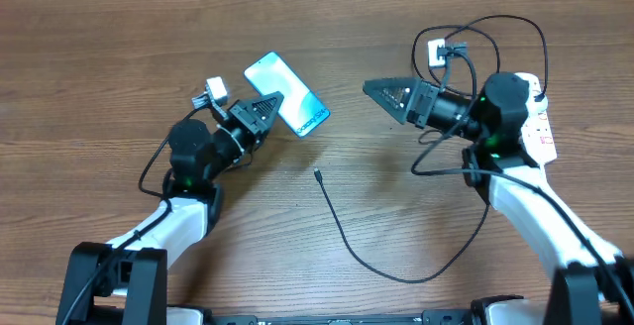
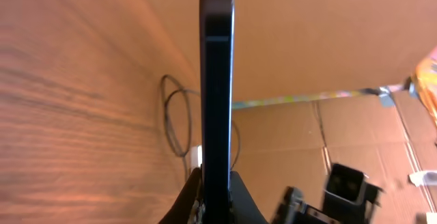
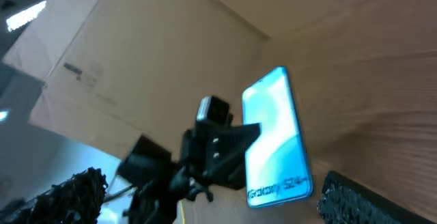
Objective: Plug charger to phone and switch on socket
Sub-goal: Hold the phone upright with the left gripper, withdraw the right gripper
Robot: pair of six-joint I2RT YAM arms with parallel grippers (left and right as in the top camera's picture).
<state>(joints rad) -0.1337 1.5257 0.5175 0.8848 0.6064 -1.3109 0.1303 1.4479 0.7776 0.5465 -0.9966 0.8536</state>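
Note:
The phone (image 1: 289, 89), with a light blue screen, is held tilted above the table at upper centre. My left gripper (image 1: 264, 112) is shut on its near long edge. In the left wrist view the phone (image 2: 216, 80) stands edge-on between the fingers (image 2: 217, 203). My right gripper (image 1: 381, 95) is open and empty, right of the phone and apart from it; its view shows the phone (image 3: 276, 135) with "Galaxy" text. The charger's connector tip (image 1: 316, 173) lies loose on the table below the phone. Its black cable (image 1: 396, 275) loops right and back. The white socket strip (image 1: 541, 127) lies far right, partly hidden by my right arm.
My right arm's white wrist camera sits at the back right, with cable loops (image 1: 500, 26) around it. Cardboard walls (image 2: 328, 39) stand behind the table. The left arm's camera mount (image 3: 217, 145) shows in the right wrist view.

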